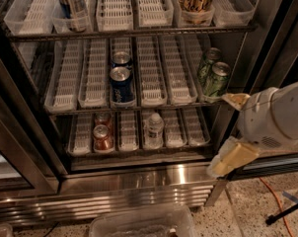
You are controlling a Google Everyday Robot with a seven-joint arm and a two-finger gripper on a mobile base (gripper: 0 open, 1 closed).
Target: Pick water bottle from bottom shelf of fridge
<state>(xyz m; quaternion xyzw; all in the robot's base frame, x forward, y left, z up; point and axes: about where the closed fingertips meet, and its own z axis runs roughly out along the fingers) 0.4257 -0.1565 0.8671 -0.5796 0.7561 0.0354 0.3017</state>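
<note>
Item: water bottle (154, 129); small, clear plastic, white cap, ribbed body.
Location: upright at the front of a middle lane on the bottom shelf (184, 144) of the fridge (139, 179); one lane separates it from the red soda cans (102, 136) on the left.
Handling (judged): light; thin walls likely to dent if squeezed hard; possibly slick.
Hold (judged): mid-body, across the ribs, below the cap.
Gripper (234, 130): by the right door frame, outside the shelf, fingers spread and empty, well apart from the bottle.
</note>
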